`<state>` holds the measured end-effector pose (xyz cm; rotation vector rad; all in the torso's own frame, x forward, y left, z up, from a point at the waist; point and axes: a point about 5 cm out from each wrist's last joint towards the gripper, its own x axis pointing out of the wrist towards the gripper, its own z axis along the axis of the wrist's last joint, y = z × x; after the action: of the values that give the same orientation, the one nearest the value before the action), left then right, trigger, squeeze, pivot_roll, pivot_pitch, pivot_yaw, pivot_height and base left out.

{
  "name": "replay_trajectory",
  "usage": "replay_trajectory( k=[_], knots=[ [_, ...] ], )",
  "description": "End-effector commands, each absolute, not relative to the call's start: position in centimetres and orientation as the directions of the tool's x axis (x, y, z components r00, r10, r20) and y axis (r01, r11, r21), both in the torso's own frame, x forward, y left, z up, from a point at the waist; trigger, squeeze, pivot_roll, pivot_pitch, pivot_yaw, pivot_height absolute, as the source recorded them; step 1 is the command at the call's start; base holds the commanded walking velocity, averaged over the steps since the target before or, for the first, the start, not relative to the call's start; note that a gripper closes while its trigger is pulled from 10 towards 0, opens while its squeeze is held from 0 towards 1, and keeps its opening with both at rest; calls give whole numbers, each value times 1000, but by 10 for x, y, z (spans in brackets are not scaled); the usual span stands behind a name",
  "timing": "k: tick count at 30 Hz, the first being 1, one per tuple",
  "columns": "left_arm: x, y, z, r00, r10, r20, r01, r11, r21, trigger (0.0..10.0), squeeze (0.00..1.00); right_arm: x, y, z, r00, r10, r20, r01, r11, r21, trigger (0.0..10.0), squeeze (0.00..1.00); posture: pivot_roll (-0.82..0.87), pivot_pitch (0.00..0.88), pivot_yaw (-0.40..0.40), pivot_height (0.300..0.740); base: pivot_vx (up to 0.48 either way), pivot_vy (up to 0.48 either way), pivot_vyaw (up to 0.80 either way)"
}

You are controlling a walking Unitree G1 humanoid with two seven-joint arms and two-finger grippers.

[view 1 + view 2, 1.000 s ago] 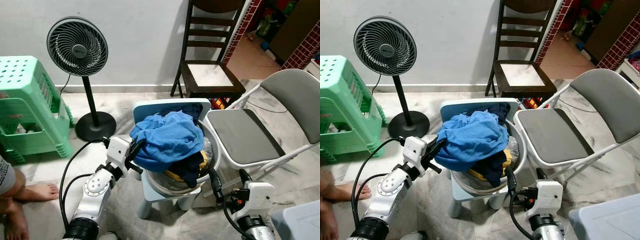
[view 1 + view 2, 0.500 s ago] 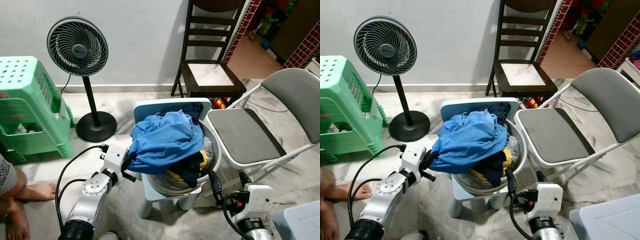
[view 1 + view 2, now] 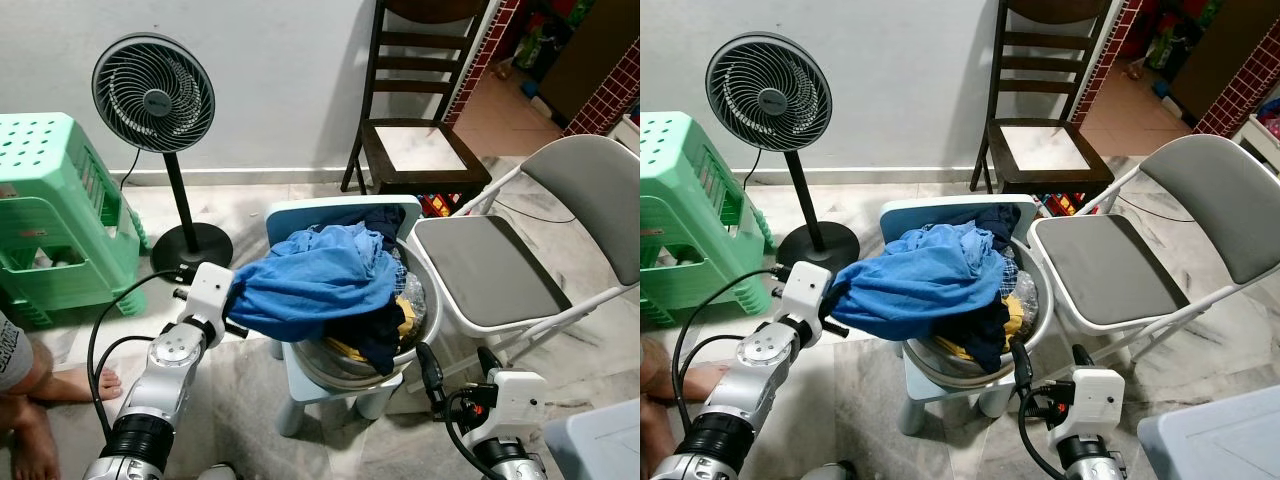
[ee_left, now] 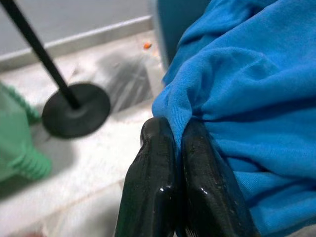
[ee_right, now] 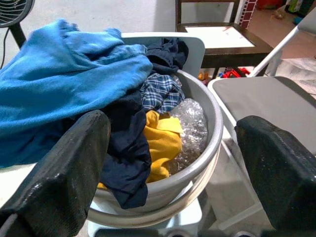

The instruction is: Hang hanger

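In the left eye view, the left gripper point(image 3: 236, 306) sat left of centre, pinching the edge of a blue shirt point(image 3: 310, 285) stretched sideways out of a grey basin point(image 3: 425, 320) on a small stool point(image 3: 335, 212) at mid-frame. The right gripper point(image 3: 458, 375) hung at lower right, fingers spread wide. A fan point(image 3: 153, 94) stood upper left.

In the left wrist view, both fingers point(image 4: 153, 182) were clamped on a fold of shirt.

In the right wrist view, the parted fingers point(image 5: 64, 173) framed the basin's clothes.
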<state>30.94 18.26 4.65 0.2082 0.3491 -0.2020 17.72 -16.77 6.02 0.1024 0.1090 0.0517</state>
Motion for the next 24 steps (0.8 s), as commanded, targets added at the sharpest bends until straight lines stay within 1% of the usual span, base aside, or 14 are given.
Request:
replay_trajectory(
  k=[1, 2, 3, 4, 5, 7, 10, 14, 24],
  knots=[
    [320, 180, 57, 937, -150, -314, 205, 967, 149, 10000, 447, 173, -174, 56, 991, 27, -130, -14, 995, 97, 10000, 0, 87, 135, -133, 740, 0, 0, 0],
    [323, 179, 61, 944, -146, -294, 199, 967, 157, 10000, 455, 173, -174, 56, 991, 26, -131, -13, 995, 97, 10000, 0, 85, 135, -133, 740, 0, 0, 0],
    [326, 179, 64, 949, -144, -280, 194, 968, 158, 10000, 518, 172, -174, 56, 991, 26, -132, -14, 995, 97, 10000, 0, 84, 135, -133, 740, 0, 0, 0],
    [329, 177, 67, 953, -146, -265, 190, 970, 150, 10000, 714, 172, -173, 56, 991, 27, -132, -14, 995, 97, 10000, 0, 83, 136, -135, 740, 0, 0, 0],
    [336, 176, 75, 963, -134, -234, 173, 973, 151, 10000, 1000, 172, -173, 56, 991, 29, -133, -16, 995, 98, 10000, 0, 82, 136, -134, 740, 0, 0, 0],
    [340, 175, 79, 964, -141, -225, 179, 971, 158, 10000, 1000, 172, -173, 56, 991, 29, -131, -16, 995, 97, 10000, 0, 82, 137, -135, 740, 0, 0, 0],
    [347, 178, 84, 969, -111, -219, 149, 975, 166, 10000, 1000, 171, -173, 56, 991, 25, -131, -13, 995, 96, 10000, 0, 75, 138, -135, 740, 0, 0, 0],
    [353, 179, 88, 972, -107, -207, 140, 979, 151, 10000, 1000, 169, -175, 56, 991, 17, -130, -5, 996, 92, 10000, 0, 70, 139, -133, 740, 0, 0, 0],
    [356, 179, 86, 971, -88, -224, 122, 983, 139, 10000, 1000, 167, -174, 55, 990, 10, -137, 2, 996, 91, 10000, 0, 67, 144, -131, 740, 0, 0, 0]
  ],
)
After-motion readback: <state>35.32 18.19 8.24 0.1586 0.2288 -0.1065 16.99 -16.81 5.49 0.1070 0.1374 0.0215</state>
